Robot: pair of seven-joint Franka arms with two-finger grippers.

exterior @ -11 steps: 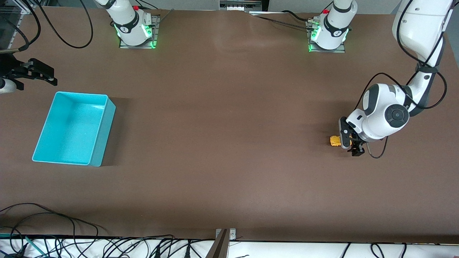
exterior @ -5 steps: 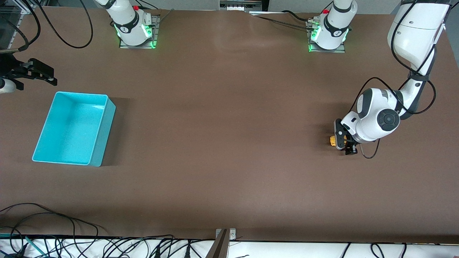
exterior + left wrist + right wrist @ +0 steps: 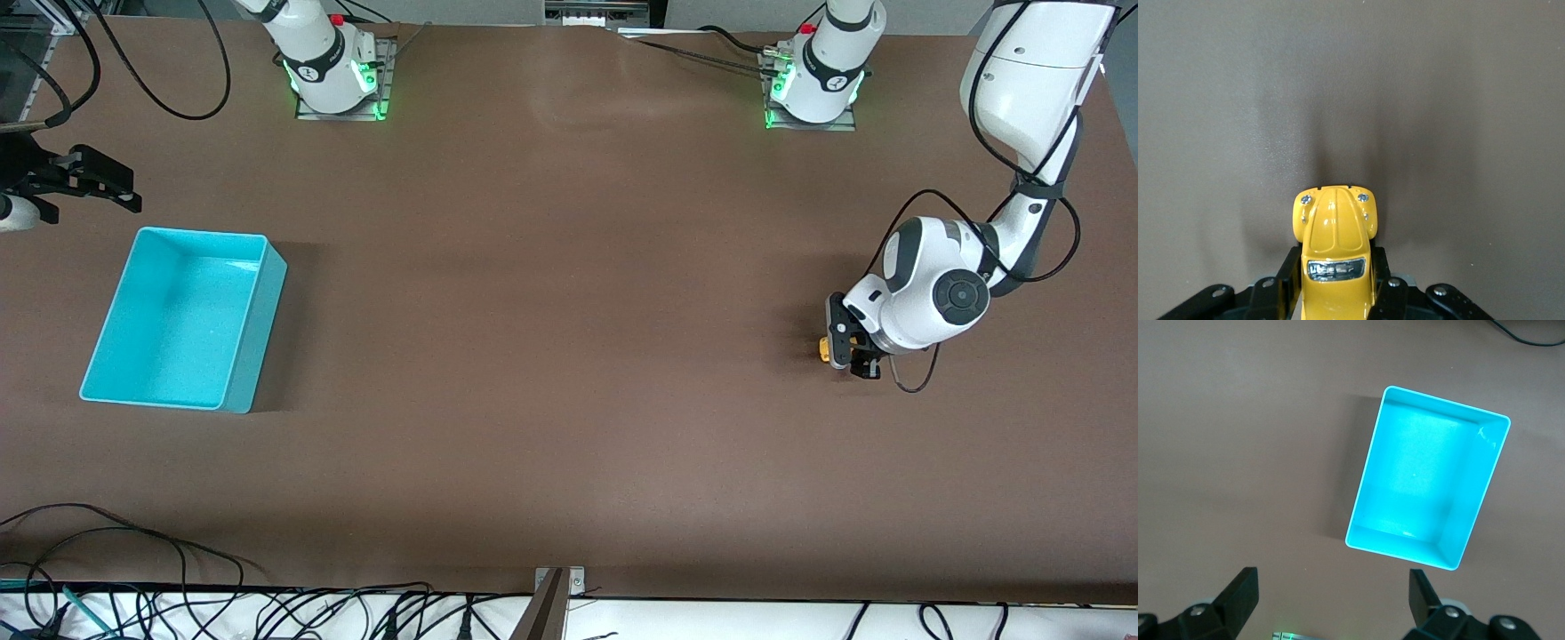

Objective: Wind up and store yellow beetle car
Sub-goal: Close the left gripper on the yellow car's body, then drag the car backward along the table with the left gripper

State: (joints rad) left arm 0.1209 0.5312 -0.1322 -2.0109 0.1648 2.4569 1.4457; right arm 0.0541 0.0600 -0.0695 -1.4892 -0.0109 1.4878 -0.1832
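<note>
The left gripper (image 3: 845, 351) is sitting low at the left arm's end of the brown table (image 3: 569, 356), its black fingers (image 3: 1286, 283) pressing against both sides of the yellow beetle car (image 3: 1335, 250), which is resting on the tabletop with its rounded hood poking out past the fingertips. In the front view only a sliver of the car (image 3: 824, 351) is showing beside the gripper. The right gripper (image 3: 89, 182) is waiting in the air near the right arm's end of the table, its fingers (image 3: 1238, 597) spread wide and holding nothing. Just below it in the front view, the turquoise bin (image 3: 260, 311) is standing on the table with nothing inside. Black cables (image 3: 133, 613) are trailing along the table edge nearest the front camera.
</note>
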